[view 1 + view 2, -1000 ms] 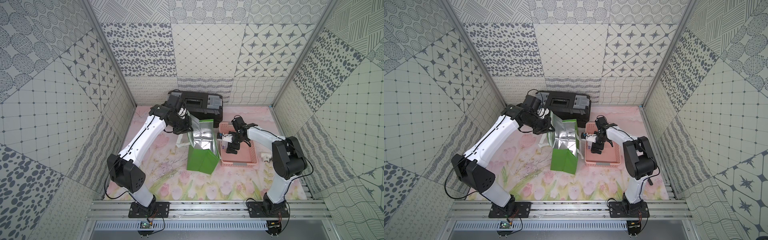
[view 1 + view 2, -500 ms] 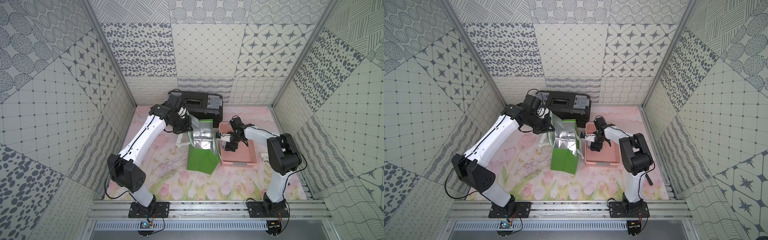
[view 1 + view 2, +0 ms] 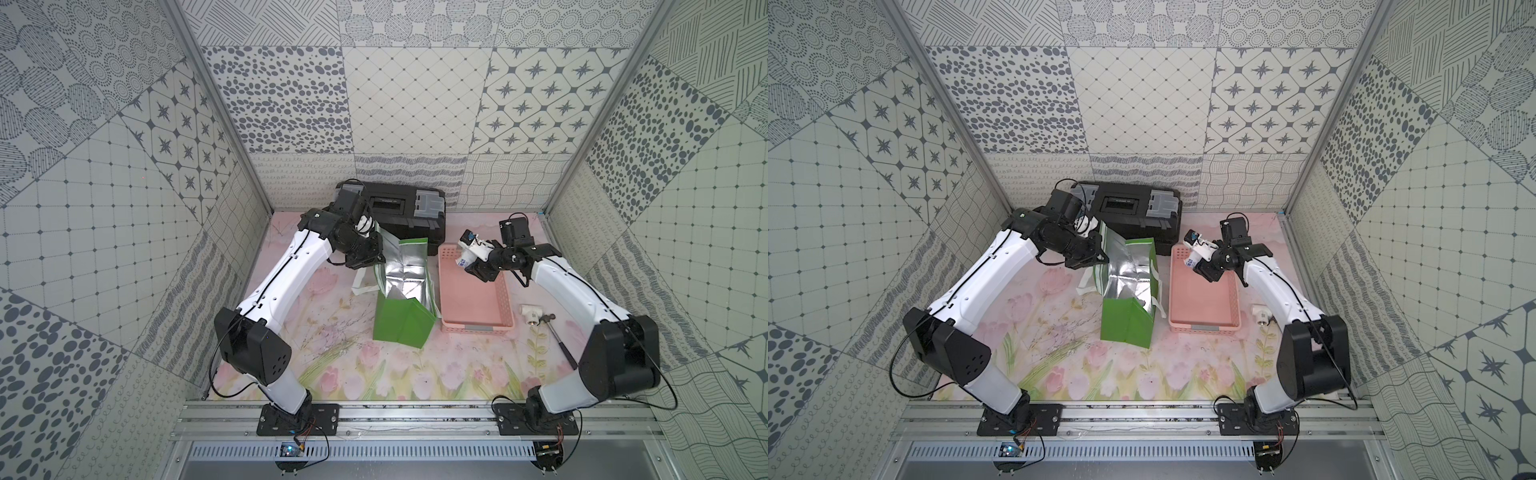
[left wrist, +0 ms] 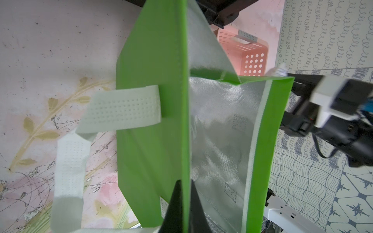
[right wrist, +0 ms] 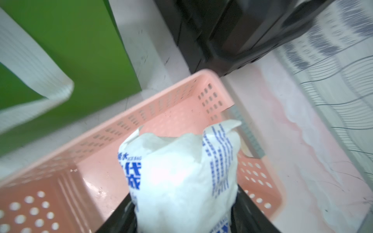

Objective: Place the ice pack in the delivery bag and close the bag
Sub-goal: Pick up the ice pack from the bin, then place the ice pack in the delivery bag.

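Pinching the rim of the delivery bag (image 3: 401,328), the left claw (image 4: 184,186) is clenched on it, I'd say to hold the foil mouth open. The right claw (image 5: 184,219) grasps the ice pack (image 5: 181,177) above the pink basket (image 3: 473,303); the bag's near wall stands between, black toolbox (image 3: 409,216) behind.

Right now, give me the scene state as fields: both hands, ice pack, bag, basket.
left hand: shut on the bag rim, mouth held open
right hand: closed around the ice pack
ice pack: over the basket far end, not yet in the bag
bag: standing, foil lining showing, beside the basket
basket: pink, nothing else inside
toolbox: black, behind the bag
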Action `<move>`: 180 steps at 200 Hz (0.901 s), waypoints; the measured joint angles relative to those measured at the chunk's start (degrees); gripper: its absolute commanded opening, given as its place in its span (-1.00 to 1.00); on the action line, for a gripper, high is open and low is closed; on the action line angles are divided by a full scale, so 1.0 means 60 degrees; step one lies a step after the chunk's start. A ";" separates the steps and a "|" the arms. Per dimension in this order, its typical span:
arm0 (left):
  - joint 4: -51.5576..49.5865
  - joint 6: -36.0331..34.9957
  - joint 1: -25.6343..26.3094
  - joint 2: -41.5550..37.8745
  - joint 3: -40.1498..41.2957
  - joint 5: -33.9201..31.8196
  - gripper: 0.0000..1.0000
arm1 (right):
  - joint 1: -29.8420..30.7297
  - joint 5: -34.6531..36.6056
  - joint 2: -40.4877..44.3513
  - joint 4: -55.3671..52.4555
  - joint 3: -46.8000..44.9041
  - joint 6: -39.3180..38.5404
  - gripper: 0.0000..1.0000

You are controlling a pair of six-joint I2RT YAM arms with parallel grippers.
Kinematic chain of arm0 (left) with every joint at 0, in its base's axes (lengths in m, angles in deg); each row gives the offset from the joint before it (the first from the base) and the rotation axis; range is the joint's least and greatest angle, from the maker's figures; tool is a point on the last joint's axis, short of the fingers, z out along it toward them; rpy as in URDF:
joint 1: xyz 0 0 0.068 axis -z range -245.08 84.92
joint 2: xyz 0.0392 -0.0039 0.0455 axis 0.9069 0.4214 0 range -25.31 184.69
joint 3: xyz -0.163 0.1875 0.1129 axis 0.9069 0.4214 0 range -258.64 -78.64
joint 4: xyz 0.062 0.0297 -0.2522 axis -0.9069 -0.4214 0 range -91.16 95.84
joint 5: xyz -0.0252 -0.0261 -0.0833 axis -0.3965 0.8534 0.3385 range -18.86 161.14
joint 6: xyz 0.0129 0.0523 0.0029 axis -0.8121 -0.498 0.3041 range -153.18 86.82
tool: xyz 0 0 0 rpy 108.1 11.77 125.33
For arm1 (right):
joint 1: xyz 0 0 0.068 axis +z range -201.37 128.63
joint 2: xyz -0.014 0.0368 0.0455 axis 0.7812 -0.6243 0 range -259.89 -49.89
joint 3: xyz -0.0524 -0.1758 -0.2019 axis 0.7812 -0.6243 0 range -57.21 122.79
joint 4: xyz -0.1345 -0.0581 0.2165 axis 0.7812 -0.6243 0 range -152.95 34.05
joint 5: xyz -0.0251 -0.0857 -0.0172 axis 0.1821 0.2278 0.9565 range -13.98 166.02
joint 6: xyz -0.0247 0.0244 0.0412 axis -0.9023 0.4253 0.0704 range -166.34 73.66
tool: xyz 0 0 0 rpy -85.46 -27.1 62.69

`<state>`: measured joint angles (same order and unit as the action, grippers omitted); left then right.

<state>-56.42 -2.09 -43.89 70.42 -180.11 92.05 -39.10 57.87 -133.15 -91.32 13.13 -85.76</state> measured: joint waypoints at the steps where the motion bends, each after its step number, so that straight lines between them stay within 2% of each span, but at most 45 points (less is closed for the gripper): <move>1: 0.0000 -0.0007 0.0000 0.0000 0.0000 0.0004 -1.00 | 0.0007 -0.0025 0.0047 -0.0007 0.0018 0.0047 -0.01; 22: 0.0011 -0.0069 0.0000 0.0000 0.0000 0.0058 -1.00 | 0.0342 -0.0321 0.1024 -0.0102 0.0703 0.1162 0.00; 44: 0.0015 -0.0149 0.0000 0.0000 -0.0007 0.0219 -1.00 | 0.1450 0.0011 0.1424 -0.0149 0.1592 0.2022 0.00; 69: -0.0022 -0.0277 0.0000 0.0058 -0.0131 0.0310 -1.00 | 0.2827 0.0189 0.1242 -0.0146 0.2466 0.2772 0.01; 98: -0.0029 -0.0430 0.0000 0.0127 -0.0200 0.0335 -1.00 | 0.3858 0.0291 0.0514 -0.0055 0.3027 0.3231 0.08; 117: -0.0029 -0.0474 0.0000 0.0142 -0.0200 0.0339 -1.00 | 0.4258 0.0393 -0.0168 -0.0044 0.3118 0.3286 0.25; 150: -0.0029 -0.0535 0.0000 0.0142 -0.0200 0.0335 -1.00 | 0.4488 0.0572 -0.1042 -0.0193 0.3085 0.3439 0.74; 165: -0.0029 -0.0539 -0.0004 0.0142 -0.0200 0.0335 -0.81 | 0.4484 0.0743 -0.1035 -0.0233 0.3082 0.3493 0.97; 180: -0.0033 -0.0583 -0.0004 0.0131 -0.0237 0.0331 -0.52 | 0.4477 0.0856 -0.0925 -0.0211 0.3147 0.3486 0.98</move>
<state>-56.62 -5.59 -43.91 71.20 -181.53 94.04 -12.24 63.01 -138.70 -92.59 32.02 -64.84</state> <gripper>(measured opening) 0.137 0.981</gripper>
